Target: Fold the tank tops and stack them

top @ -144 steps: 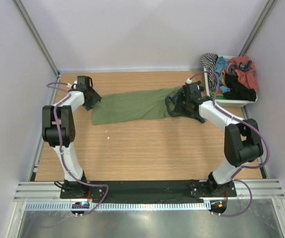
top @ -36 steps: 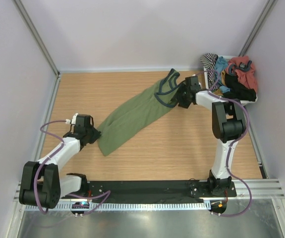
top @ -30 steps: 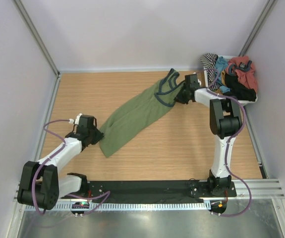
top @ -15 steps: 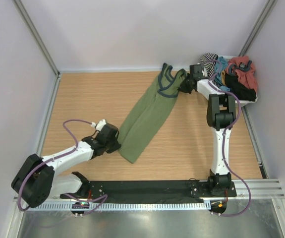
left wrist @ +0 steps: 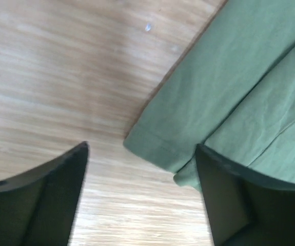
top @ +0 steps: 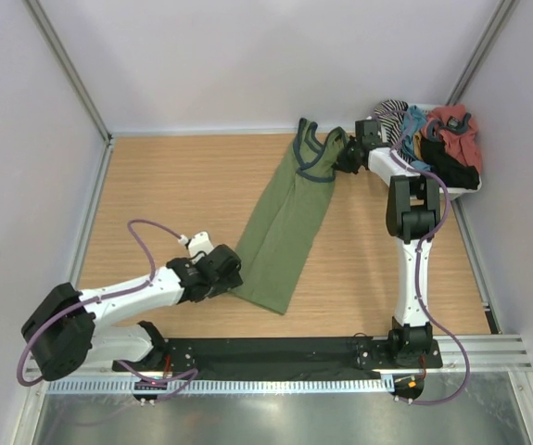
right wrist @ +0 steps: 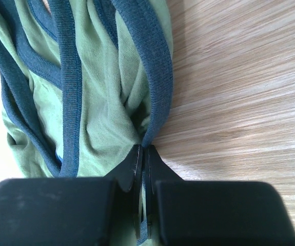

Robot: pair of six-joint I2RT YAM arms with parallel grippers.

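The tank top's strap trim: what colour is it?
Dark grey-blue trim, clearest in the right wrist view.

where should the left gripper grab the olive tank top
Best bet: the hem corner of the olive green tank top, lying flat and doubled on the table. Come in low from the left arm's side, where the open left gripper straddles it. The right gripper pinches the dark trim at the far end, so the hem is the free end.

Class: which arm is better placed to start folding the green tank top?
Likely the right: the right fingers are shut on the dark-trimmed strap of the olive green cloth tank top, ready to carry it. The left fingers stand open at the hem, holding nothing.
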